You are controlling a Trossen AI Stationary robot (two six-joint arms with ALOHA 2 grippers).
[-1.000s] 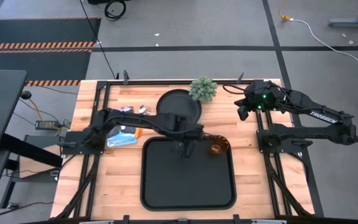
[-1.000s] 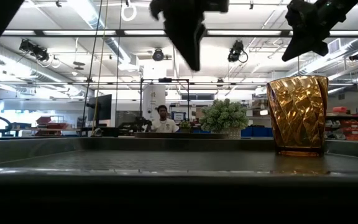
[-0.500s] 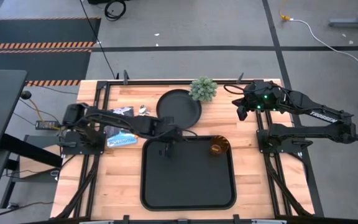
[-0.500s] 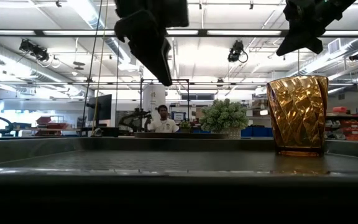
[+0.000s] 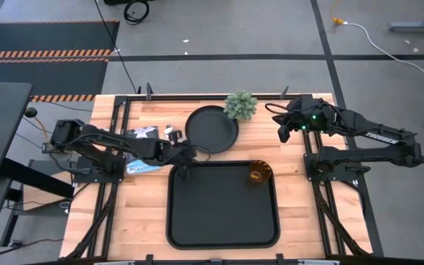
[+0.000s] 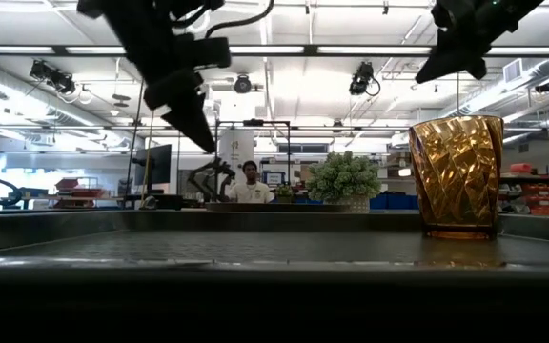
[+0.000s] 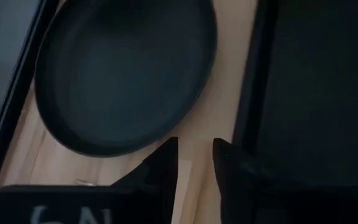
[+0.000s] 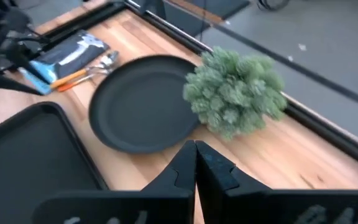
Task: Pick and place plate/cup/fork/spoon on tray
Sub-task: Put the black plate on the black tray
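The amber cup (image 5: 258, 173) stands upright on its base in the far right corner of the black tray (image 5: 223, 221); it also shows in the low view (image 6: 456, 176). The round black plate (image 5: 212, 129) lies on the table beyond the tray. The orange-handled spoon and fork (image 8: 89, 70) lie side by side left of the plate, next to a blue packet (image 8: 67, 57). My left gripper (image 5: 188, 157) is open and empty above the wood strip between plate and tray (image 7: 196, 158). My right gripper (image 5: 284, 134) is shut and empty, high, right of the plant.
A small green plant (image 5: 241, 105) stands at the far edge, touching the plate's far right rim. Black frame rails run along the table's far edge and both sides. Bare wood shows on both sides of the tray.
My left gripper has gone toward the table's left edge, from over the tray's far part near the cup to the tray's far left corner. The cup has stayed upright in its place on the tray.
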